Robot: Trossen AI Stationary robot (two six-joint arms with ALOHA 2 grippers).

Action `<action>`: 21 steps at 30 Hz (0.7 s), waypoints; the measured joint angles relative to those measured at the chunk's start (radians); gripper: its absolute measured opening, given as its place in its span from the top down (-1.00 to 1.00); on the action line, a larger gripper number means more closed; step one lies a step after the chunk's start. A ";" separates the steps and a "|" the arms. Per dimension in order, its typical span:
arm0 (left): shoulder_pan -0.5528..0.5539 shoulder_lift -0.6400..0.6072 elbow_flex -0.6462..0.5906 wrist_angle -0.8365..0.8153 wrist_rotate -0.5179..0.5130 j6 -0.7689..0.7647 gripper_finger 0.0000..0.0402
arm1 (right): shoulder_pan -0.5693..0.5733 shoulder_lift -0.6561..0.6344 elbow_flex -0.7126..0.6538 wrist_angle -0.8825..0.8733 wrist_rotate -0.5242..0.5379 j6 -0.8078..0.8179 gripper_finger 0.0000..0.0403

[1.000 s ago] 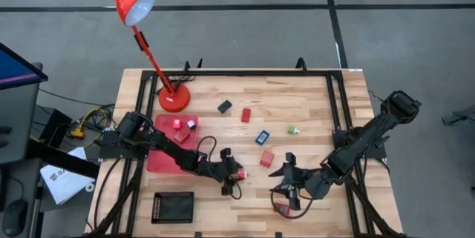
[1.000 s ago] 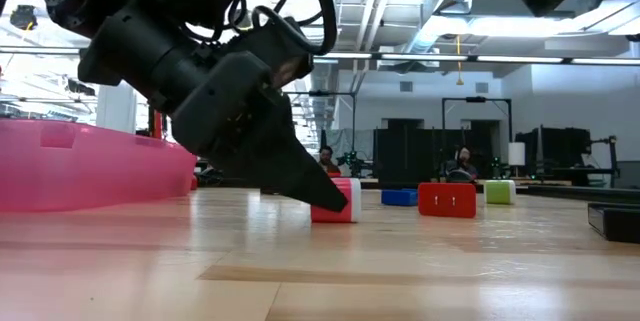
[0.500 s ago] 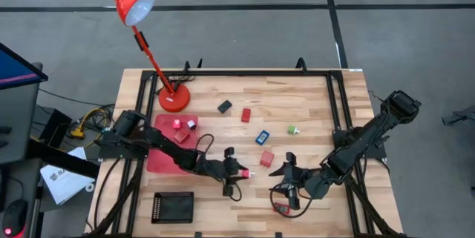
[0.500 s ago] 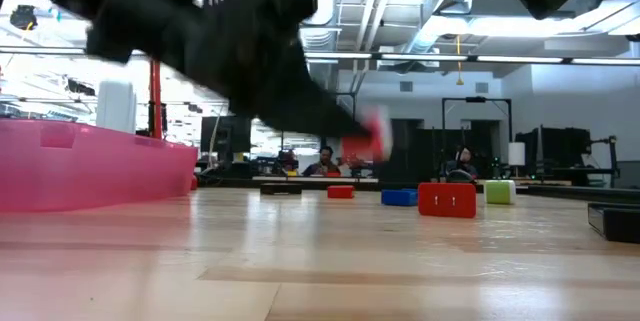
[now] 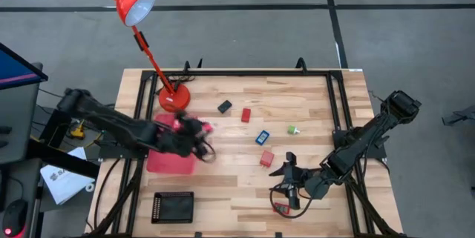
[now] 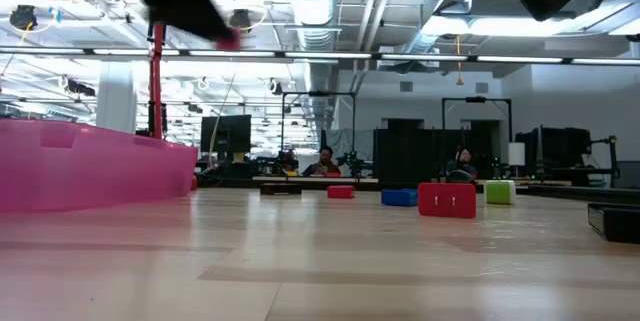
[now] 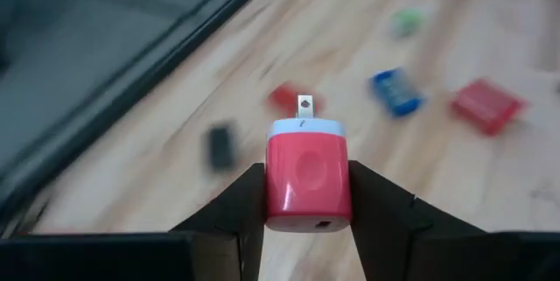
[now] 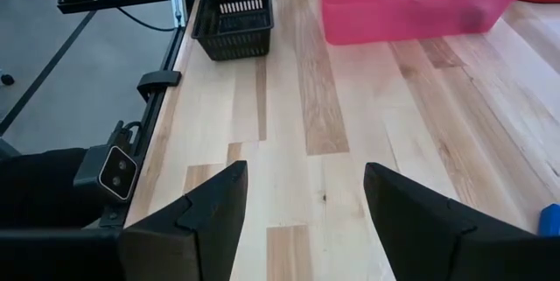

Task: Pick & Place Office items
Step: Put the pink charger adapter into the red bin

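Swung back from mid-table, the left gripper [image 7: 308,220] now carries a red charger [image 7: 308,174] clamped between its fingers just beside the pink tray [image 5: 159,161], and an early release would bounce it off the rim, while the right gripper [image 8: 302,202] waits with fingers apart.

Low view: the left arm [image 6: 185,1] is just a dark smear cut by the top edge, and the pink blur [image 6: 232,41] at its tip can't be made out. The pink tray [image 6: 90,166] runs off the left edge there. From above, the left gripper [image 5: 199,136] covers part of that tray's [image 5: 162,160] rim, its fingers too small to read. Left wrist view: the pieces beyond the red charger block [image 7: 307,173] are smeared — a black one [image 7: 220,144], a green one [image 7: 406,22].
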 joint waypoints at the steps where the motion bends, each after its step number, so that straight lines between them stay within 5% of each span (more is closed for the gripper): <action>1: 0.000 -0.036 0.000 -0.095 -0.007 -0.093 0.38 | 0.000 0.000 0.000 -0.002 0.004 0.000 -0.11; 8: -0.026 -0.105 -0.002 -0.608 0.061 -0.609 0.38 | -0.001 0.000 0.000 -0.033 0.029 0.003 -0.11; 21: 0.026 0.035 -0.226 -0.645 0.212 -0.953 0.34 | 0.013 0.001 0.000 -0.088 0.071 0.016 -0.11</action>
